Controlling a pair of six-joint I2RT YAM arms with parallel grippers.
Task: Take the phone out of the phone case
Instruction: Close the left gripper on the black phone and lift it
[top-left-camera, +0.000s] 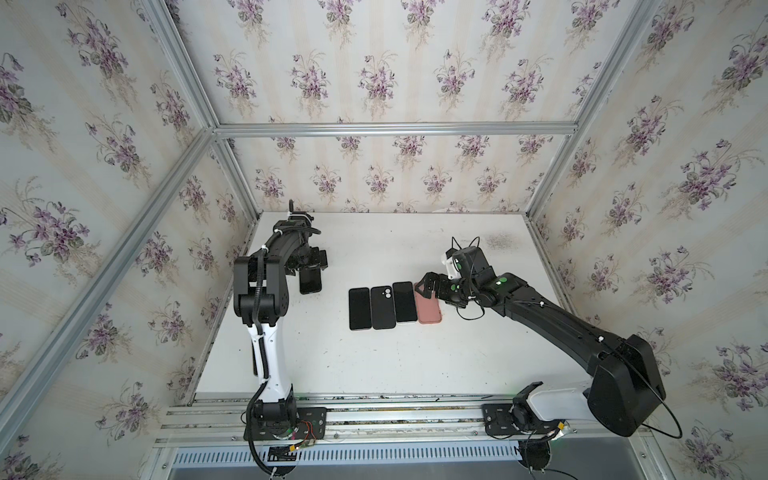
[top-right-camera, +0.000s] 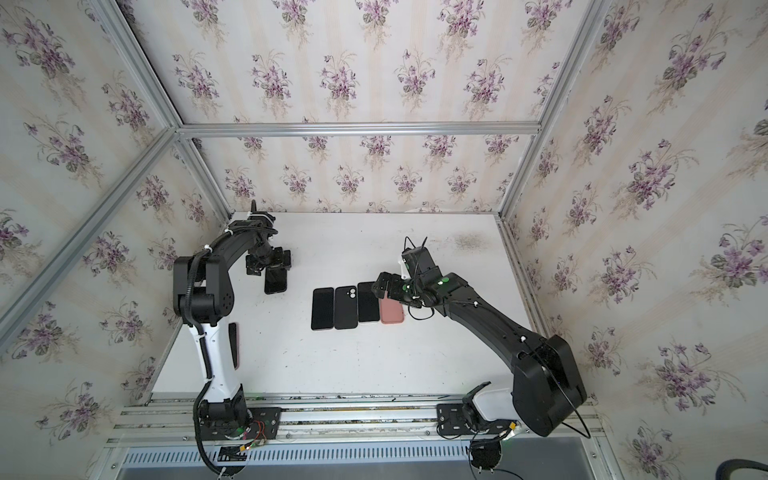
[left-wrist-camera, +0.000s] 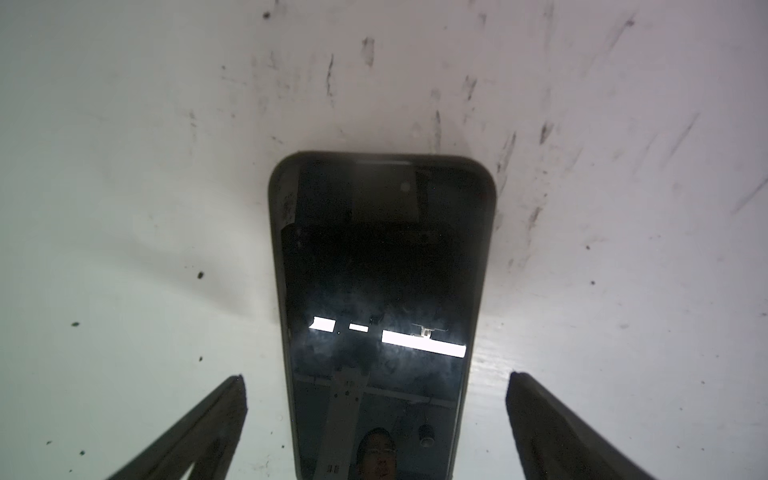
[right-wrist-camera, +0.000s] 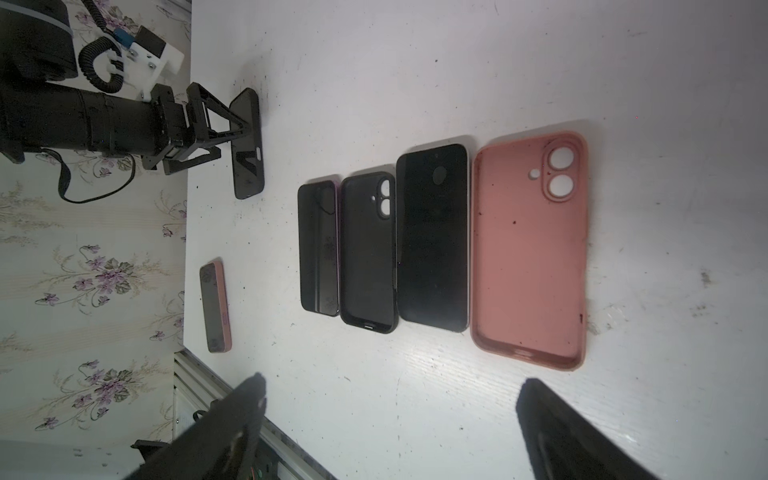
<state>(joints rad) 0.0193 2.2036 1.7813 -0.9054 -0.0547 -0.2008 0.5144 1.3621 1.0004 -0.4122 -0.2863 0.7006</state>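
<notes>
The phone (left-wrist-camera: 376, 270), stiff and likely slippery in its softer case (left-wrist-camera: 276, 216), lies flat between the spread jaws of the left gripper (left-wrist-camera: 376, 376), best pinched at its long edges; the right gripper (right-wrist-camera: 390, 379) is spread too.

Desk (top-left-camera: 374, 365) bare across lower centre, both top views. Centre: row of phones and cases (top-left-camera: 382, 307) packed side by side, no passable gaps. Clear lane left of row.

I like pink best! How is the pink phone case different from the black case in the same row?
The pink case is pink; the black case is black. The pink case lies at the row's end, nearest the open right gripper; the black case lies inside the row. Both lie flat, empty, open side up, with camera holes.
</notes>
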